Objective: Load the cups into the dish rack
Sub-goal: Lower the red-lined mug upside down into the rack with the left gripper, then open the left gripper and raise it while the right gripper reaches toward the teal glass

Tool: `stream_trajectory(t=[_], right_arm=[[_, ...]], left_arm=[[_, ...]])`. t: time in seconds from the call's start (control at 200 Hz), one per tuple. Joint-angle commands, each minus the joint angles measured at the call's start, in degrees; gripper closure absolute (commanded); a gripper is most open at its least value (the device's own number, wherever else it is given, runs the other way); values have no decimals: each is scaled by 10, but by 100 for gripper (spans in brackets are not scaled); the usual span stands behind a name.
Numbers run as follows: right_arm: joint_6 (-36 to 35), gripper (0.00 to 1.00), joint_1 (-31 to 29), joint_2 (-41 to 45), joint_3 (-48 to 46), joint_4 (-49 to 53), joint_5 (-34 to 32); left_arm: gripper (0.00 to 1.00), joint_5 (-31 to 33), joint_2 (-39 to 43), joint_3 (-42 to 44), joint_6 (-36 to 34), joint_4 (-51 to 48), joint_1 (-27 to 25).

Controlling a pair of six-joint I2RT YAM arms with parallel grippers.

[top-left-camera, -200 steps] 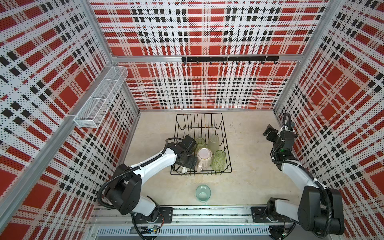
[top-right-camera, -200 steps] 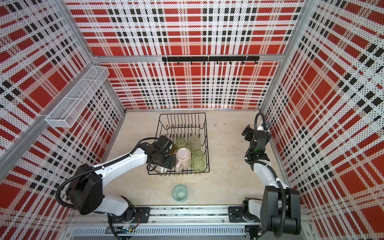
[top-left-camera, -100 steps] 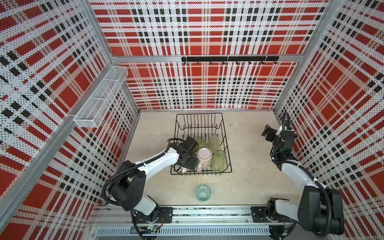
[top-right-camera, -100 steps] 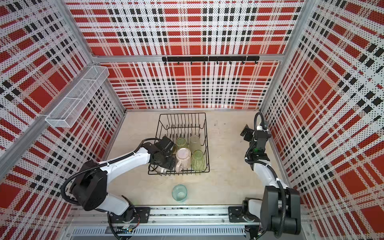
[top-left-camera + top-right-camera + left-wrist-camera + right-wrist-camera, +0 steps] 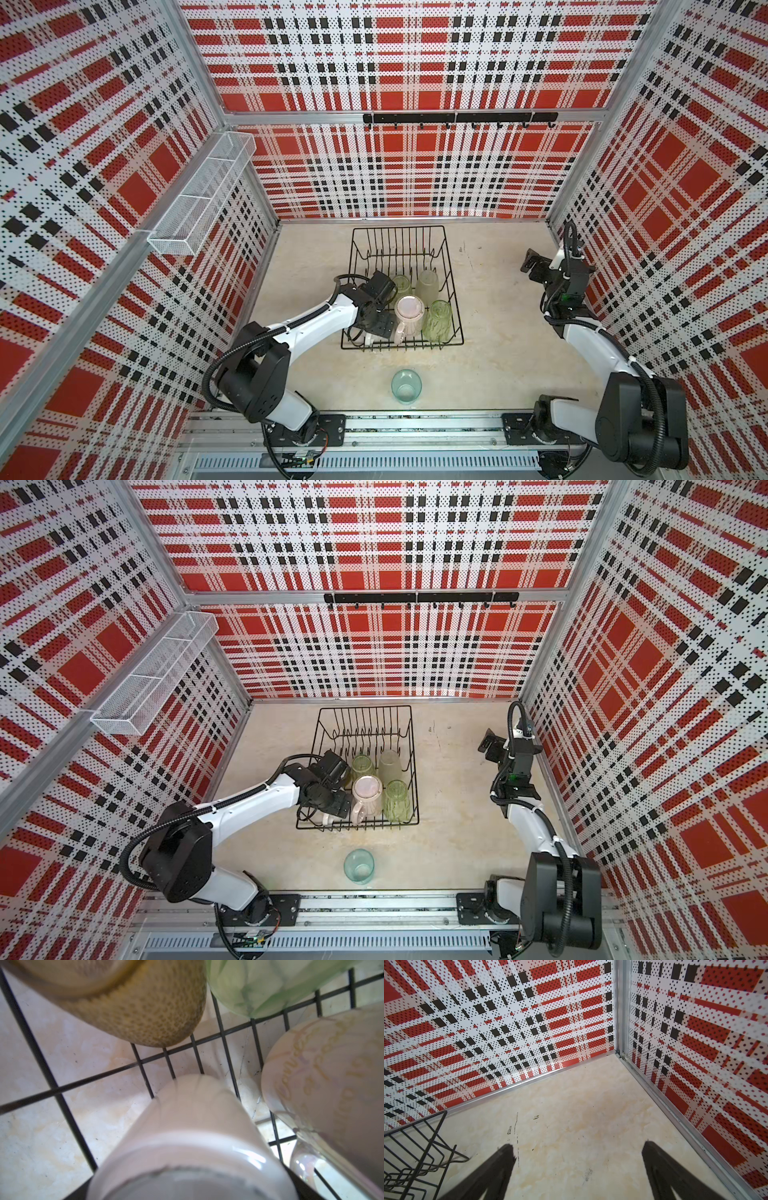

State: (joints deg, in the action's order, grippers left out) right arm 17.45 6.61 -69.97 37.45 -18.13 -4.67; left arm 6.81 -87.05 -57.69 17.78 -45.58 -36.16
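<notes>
The black wire dish rack (image 5: 451, 266) stands mid-table. Upside down in its near half are two green tumblers (image 5: 437, 322), a frosted cup (image 5: 427, 282) and a pink mug (image 5: 409, 316). My left gripper (image 5: 376, 330) reaches down into the rack's near left corner over an upturned white mug (image 5: 187, 1126). The mug fills the space under the wrist camera and hides the fingers. An amber cup (image 5: 145, 1012) lies beside it. A teal cup (image 5: 406, 386) stands upright on the table in front of the rack. My right gripper (image 5: 577, 1146) hangs open and empty near the right wall.
A white mesh shelf (image 5: 199, 199) juts from the left wall. A black hook rail (image 5: 457, 118) runs along the back wall. The rack's far half (image 5: 399, 245) holds only upright prongs. The right wall (image 5: 695, 1084) is close beside my right gripper.
My left arm has shifted slightly over the rack's near left corner. The right gripper has barely moved. The cups stay where they were.
</notes>
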Motion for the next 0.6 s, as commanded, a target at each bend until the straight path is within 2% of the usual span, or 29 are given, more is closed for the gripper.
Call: stream_trajectory(t=[0.0, 0.2, 0.271, 0.381, 0.591], right_arm=[[2, 0, 6, -1, 13, 14, 13], [9, 0, 5, 4, 14, 23, 27], [33, 1, 4, 0, 19, 37, 27], [58, 5, -1, -5, 46, 93, 52], [75, 8, -32, 17, 90, 186, 72]], left_arm=[[6, 13, 15, -20, 1, -2, -3], [5, 16, 26, -36, 1, -16, -2], [5, 16, 35, -46, 1, -27, -2], [4, 21, 53, -62, 1, -45, -2], [3, 56, 94, -104, -1, -94, 17]])
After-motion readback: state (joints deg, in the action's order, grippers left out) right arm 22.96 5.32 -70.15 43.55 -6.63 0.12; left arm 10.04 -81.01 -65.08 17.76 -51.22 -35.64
